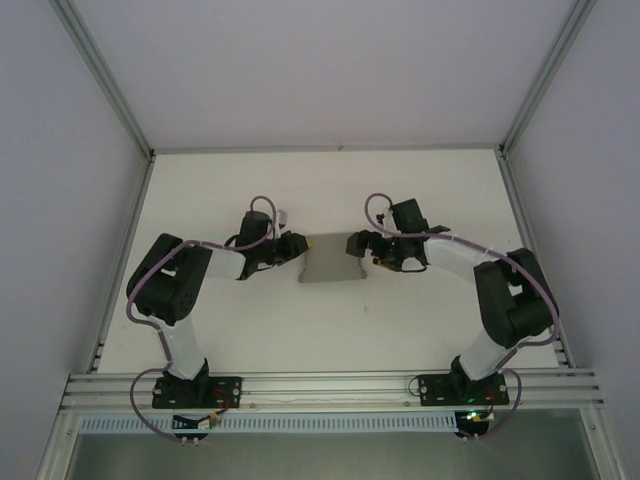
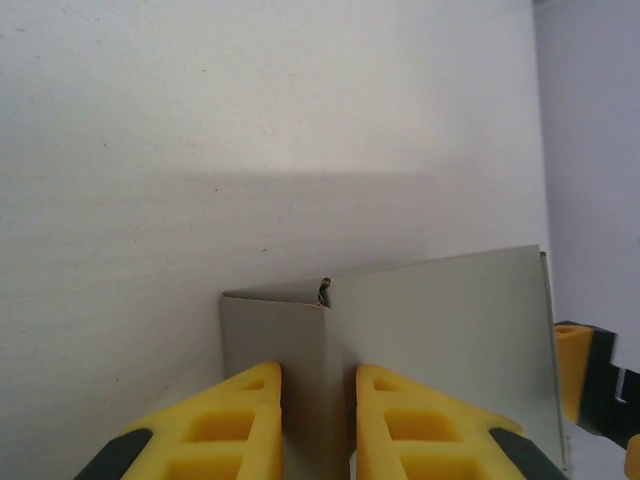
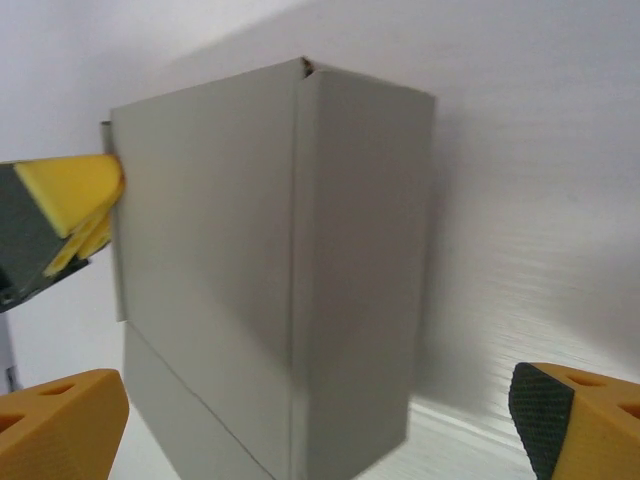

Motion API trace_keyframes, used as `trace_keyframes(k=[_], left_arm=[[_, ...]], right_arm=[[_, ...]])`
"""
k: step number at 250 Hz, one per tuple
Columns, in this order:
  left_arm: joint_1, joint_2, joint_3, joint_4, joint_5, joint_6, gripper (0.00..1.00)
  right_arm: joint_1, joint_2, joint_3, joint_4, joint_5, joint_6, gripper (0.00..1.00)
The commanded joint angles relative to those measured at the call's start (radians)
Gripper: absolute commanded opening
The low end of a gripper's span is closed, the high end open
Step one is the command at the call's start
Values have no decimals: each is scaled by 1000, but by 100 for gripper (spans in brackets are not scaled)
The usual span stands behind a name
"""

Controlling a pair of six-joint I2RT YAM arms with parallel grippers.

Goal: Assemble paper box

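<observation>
Midway across the desk, between both arms, the grey paper box stood half-formed, its left corner fold pinched by the left gripper, while the right gripper gaped wide, facing its right end.

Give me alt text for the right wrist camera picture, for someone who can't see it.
A grey, partly folded box sits mid-frame on a white table, one folded corner facing the camera. The right gripper is wide open, its orange fingers at the bottom corners. The left gripper has yellow fingertips at the box's left edge.
</observation>
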Motion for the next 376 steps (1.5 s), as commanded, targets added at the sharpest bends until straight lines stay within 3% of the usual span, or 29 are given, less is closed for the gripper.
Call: trace_keyframes(k=[1,46,97,125,147,166,175,183,188,193,197,213,236,268,334,376], left_arm=[[24,92,-64,-2,48,-44,19],[32,127,-66,78,95,-68,19],[33,125,-62,99,105,-66,20],[32,101,-53,125,120,-62,23],[31,56,-35,130,131,-59,30],[27,3,-8,101,130,-38,38],[23,-26,10,66,127,-17,46],[19,-54,28,23,120,10,59],[14,-75,38,-10,108,30,74],[9,-97,49,-49,94,53,95],[5,-115,58,-82,81,75,100],[-22,-199,83,-209,-10,170,100],[-91,-340,100,-350,-246,322,100],[-245,-503,87,-395,-550,586,100],[-532,-537,-15,-191,-819,1151,100],[-609,-497,-48,-66,-784,1335,100]], right_arm=[[-11,43,29,54,-121,23,98],[-21,127,44,140,-235,69,89],[-21,141,48,243,-315,95,60],[-21,113,53,202,-306,60,53],[-23,78,45,174,-283,43,45],[-24,43,33,169,-258,53,43],[-26,24,26,170,-265,47,43],[-26,7,20,168,-264,50,44],[-26,-5,17,164,-260,52,45],[-27,-18,15,157,-257,53,45],[-27,-28,15,148,-254,52,45],[-31,-73,18,96,-220,51,46],[-38,-152,27,-9,-102,55,47],[-64,-249,69,-210,31,69,48],[-200,-382,117,-410,-35,310,46],[-274,-368,127,-465,-221,402,44]])
